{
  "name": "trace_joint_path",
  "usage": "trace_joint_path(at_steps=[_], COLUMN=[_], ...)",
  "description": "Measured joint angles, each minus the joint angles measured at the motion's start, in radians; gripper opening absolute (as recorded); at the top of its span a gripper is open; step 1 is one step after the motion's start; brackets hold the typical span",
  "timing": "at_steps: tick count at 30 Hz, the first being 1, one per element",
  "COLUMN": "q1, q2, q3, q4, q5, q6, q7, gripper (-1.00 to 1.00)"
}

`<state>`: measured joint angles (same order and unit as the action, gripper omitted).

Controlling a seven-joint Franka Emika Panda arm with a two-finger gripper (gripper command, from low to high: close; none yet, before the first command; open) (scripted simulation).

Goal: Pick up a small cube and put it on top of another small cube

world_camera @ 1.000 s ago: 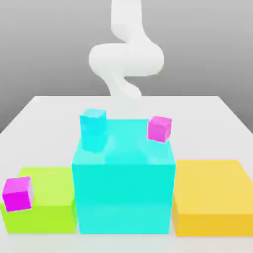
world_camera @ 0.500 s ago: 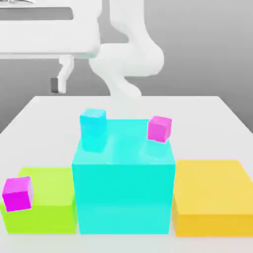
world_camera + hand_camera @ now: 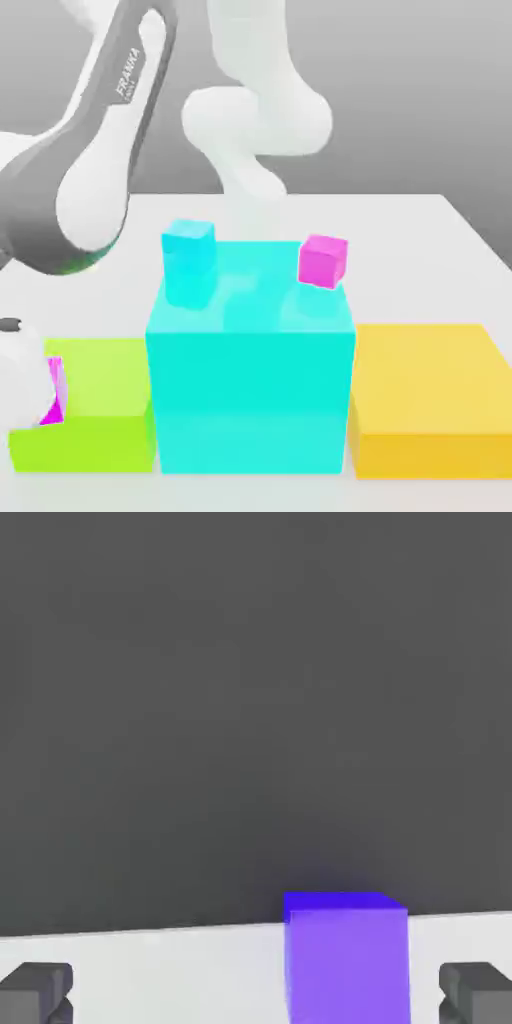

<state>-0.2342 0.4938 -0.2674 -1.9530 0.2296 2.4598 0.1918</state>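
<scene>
In the exterior view, the white arm (image 3: 110, 150) sweeps down across the exterior view's left, its rounded wrist low at that edge and covering most of one small magenta-pink cube (image 3: 56, 392). Only a sliver of that cube shows, sitting on the lime-green block (image 3: 105, 415). The second magenta-pink cube (image 3: 322, 260) rests on the big cyan block (image 3: 250, 370), near its far corner toward the exterior view's right, with a small cyan cube (image 3: 188, 262) standing on the same block toward the exterior view's left. A yellow block (image 3: 430, 400) lies just beside the cyan block on the exterior view's right, all on the white table (image 3: 440, 240).

The hand view gives what the exterior view cannot — the pincer (image 3: 256, 992) itself. Its two dark fingertips (image 3: 36, 990) stand wide apart at opposite edges of the picture, gripping nothing and touching nothing. Between them, nearer one fingertip, rises a blue-violet block (image 3: 347, 957) on the pale surface, clear of both fingers. Whether this block is the cube hidden under the wrist in the exterior view — I cannot tell.
</scene>
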Motion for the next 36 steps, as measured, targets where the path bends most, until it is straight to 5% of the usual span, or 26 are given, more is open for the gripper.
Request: trace_joint_path(at_steps=[5,6,17,33,36], q1=[-0.053,-0.058,-0.024,0.106,0.100], q2=[0.179,0.199,0.074,-0.504,-0.474], q3=[0.033,0.039,-0.003,-0.135,-0.138], q4=[0.046,0.051,0.014,-0.361,-0.410], q5=[0.033,0.039,0.007,-0.231,-0.210], q6=[0.092,0.107,0.016,-0.156,-0.079], q7=[-0.047,-0.052,-0.021,0.590,0.603], gripper=[0.00,-1.00,-1.00,-1.00,-1.00])
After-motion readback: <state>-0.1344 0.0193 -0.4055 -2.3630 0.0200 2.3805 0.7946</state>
